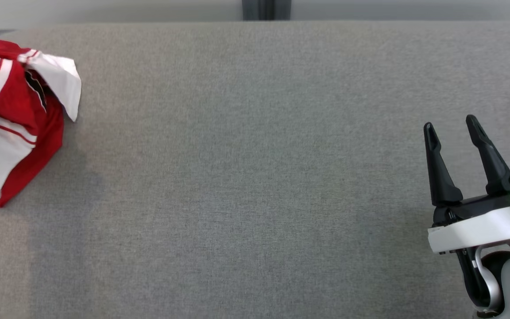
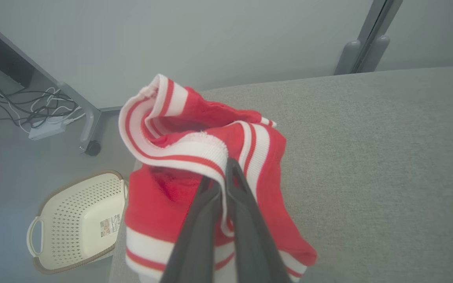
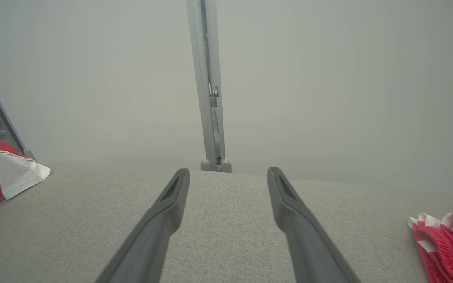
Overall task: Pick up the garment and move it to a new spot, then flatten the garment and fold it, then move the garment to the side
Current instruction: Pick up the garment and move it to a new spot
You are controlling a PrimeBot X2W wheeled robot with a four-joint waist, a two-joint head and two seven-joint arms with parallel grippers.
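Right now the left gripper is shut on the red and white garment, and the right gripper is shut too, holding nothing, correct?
Not quite. The right gripper is open, spread wide and holding nothing, as the right wrist view shows. The left gripper is indeed shut on the red and white garment.

Head view looks straight down; both wrist views skim the table (image 1: 255,177).

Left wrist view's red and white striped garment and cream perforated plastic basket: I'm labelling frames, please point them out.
Red and white striped garment (image 2: 151,208), left wrist view, red fabric.
Cream perforated plastic basket (image 2: 77,220), left wrist view, perforated wall.
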